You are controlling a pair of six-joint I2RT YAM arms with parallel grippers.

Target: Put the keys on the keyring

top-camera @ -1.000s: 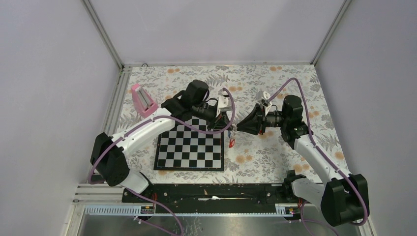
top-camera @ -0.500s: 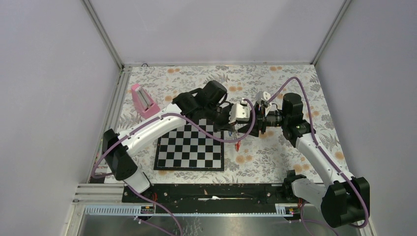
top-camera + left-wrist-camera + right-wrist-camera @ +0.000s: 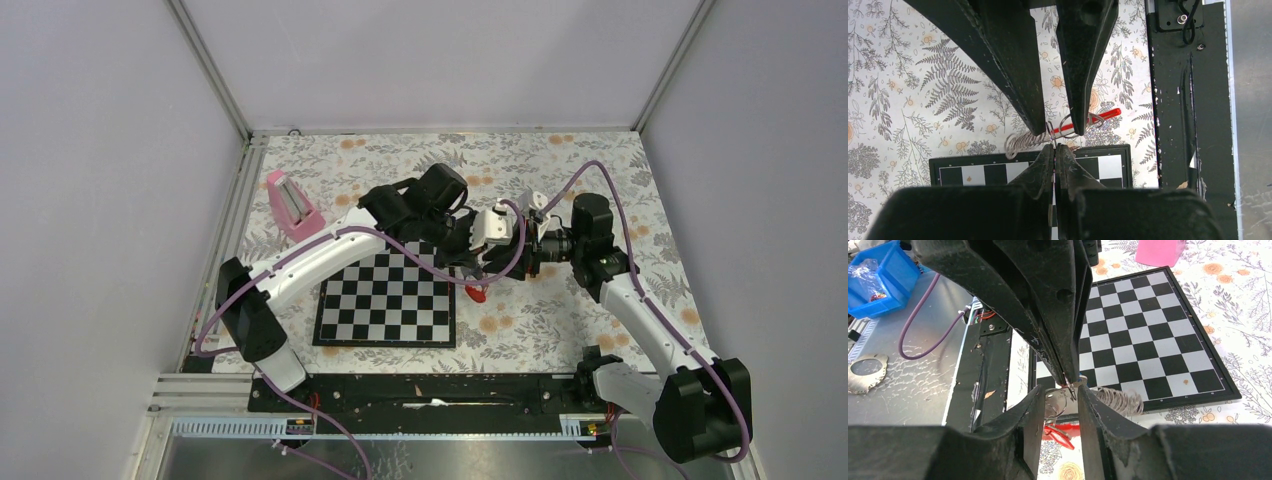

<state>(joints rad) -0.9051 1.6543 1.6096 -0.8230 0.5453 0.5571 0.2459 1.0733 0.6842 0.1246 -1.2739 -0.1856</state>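
Keyring (image 3: 1068,129) thin, silvery, red key (image 3: 1100,115) hanging below; left gripper (image 3: 1054,146) pinching it, right gripper (image 3: 1060,392) gaping; floral table (image 3: 560,310), grey walls (image 3: 450,60).

Thin bright metal wire in the ring (image 3: 1068,127), glinting. Glossy red plastic on the tag (image 3: 1100,115) hanging from it. Pale, ribbed, half-clear coil (image 3: 1020,142) alongside, seemingly plastic. Matt black plastic on the fingers (image 3: 1013,65), finely grained, scuffed pale at the edges. Smooth, sheeny finish on the chessboard (image 3: 1148,330). Flat matt floral print over the table (image 3: 923,100); cloth or paper, cannot tell. Black painted metal on the base rail (image 3: 1188,110), scratched and chipped. Smooth pink plastic for the block (image 3: 290,205).
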